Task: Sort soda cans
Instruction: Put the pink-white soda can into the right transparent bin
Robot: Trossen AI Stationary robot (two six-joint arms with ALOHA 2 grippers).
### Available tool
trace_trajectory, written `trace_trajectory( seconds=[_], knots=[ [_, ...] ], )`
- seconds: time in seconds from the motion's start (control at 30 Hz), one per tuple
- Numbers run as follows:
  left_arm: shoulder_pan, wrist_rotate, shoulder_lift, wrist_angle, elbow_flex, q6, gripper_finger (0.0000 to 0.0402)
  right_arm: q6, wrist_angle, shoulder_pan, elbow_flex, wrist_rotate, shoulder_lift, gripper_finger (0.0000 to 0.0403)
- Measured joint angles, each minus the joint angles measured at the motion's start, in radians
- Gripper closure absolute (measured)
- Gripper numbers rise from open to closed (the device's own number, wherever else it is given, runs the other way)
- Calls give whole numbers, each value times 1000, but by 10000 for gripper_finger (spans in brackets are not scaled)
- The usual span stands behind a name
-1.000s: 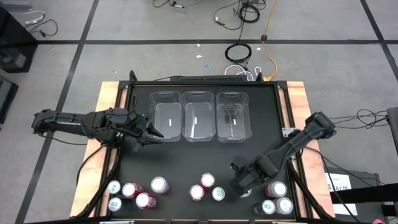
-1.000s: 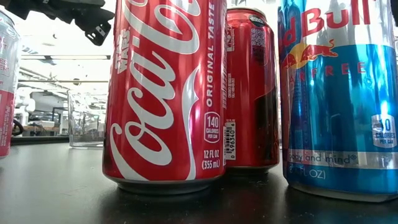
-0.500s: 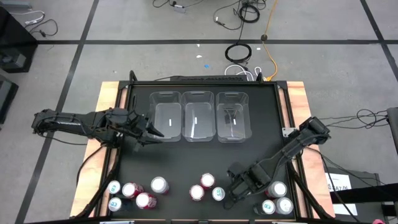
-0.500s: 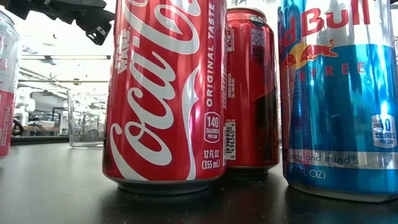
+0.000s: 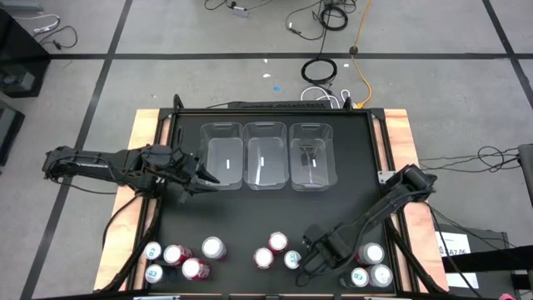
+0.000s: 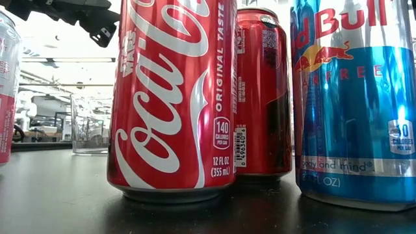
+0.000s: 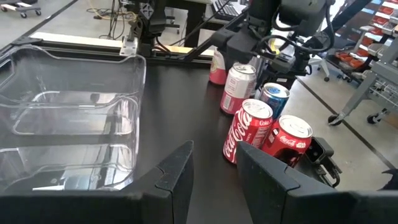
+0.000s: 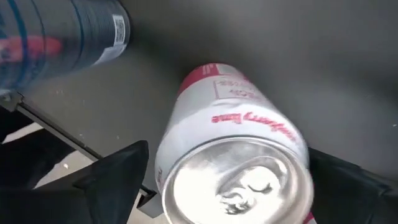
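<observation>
On the black table, the right gripper stands wide open astride an upright pink-and-white soda can; the can's axis is vertical, between the fingers. Contact is probably not yet made. The left gripper, narrowly parted and empty, waits by the clear bins.

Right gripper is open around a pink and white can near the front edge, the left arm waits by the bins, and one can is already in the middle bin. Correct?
Not quite: all three clear bins are empty in the high view; no can has been dropped yet. The rest holds: the right gripper stands open around the pink and white can, shown in the right wrist view, and the left gripper waits beside the bins.
</observation>
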Motion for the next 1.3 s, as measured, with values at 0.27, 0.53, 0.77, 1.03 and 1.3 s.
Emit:
trace_trajectory(
  seconds=[0.27, 0.53, 0.77, 1.03, 1.3],
  knots=[
    [0, 0, 0, 0, 0, 0, 271, 5, -2, 2, 0, 0, 10, 116],
    [0, 0, 0, 0, 0, 0, 271, 2, -2, 2, 0, -1, 10, 123],
    [0, 0, 0, 0, 0, 0, 271, -15, 2, -6, -1, -2, -5, 115],
    [0, 0, 0, 0, 0, 0, 271, -20, -46, -31, -2, 131, -131, 115],
    [0, 0, 0, 0, 0, 0, 271, -105, -92, -91, -2, 320, -278, 115]
  ],
)
